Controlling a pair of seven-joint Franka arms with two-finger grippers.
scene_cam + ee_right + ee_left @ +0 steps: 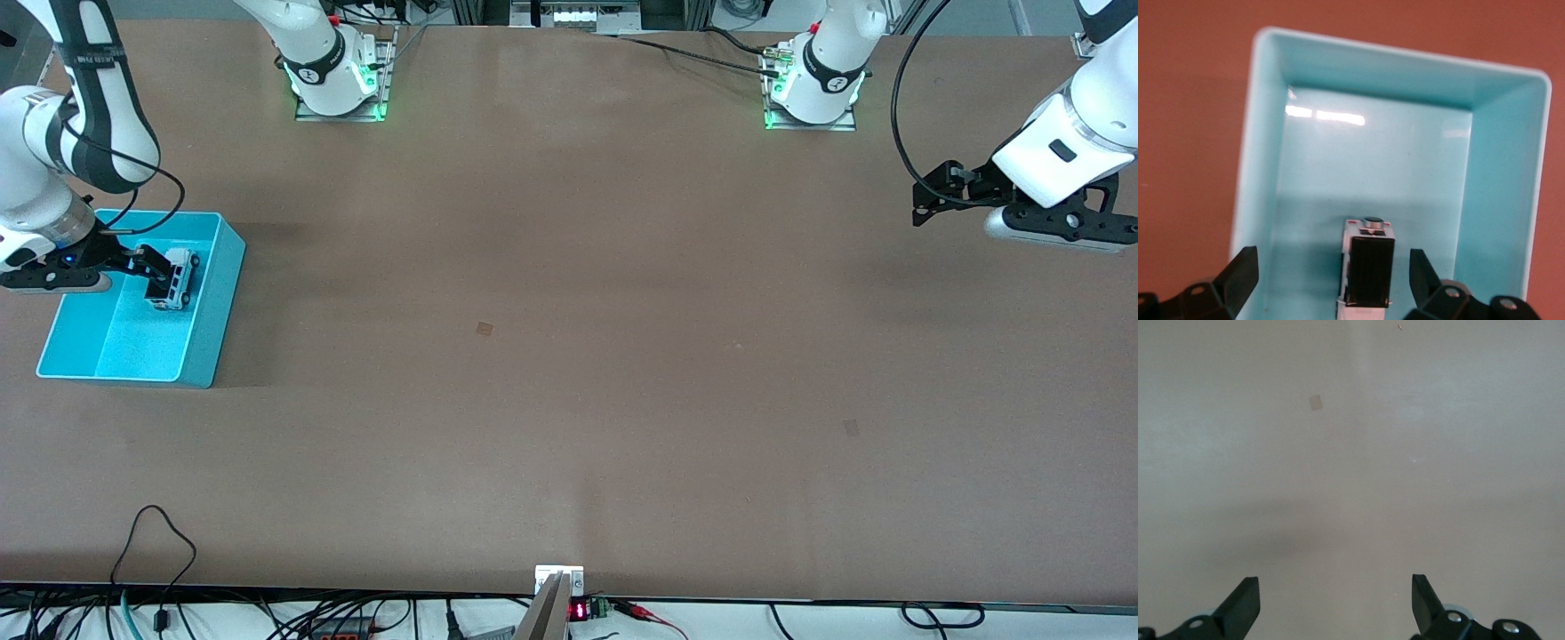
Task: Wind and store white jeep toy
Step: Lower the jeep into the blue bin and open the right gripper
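The white jeep toy (175, 280) with its black roof lies inside the turquoise bin (213, 311) at the right arm's end of the table. My right gripper (158, 277) hangs over the bin, open, with a finger on each side of the jeep and a gap to both. In the right wrist view the jeep (1368, 267) sits on the bin floor between the spread fingers of the right gripper (1331, 260), with the bin wall (1498, 200) around it. My left gripper (925, 200) waits open and empty above bare table at the left arm's end, and its own view (1335, 583) shows only tabletop.
Two small tape patches lie on the brown table (484, 328) (851, 428). The arm bases (338, 84) (813, 89) stand along the edge farthest from the front camera. Cables (160, 551) hang at the nearest edge.
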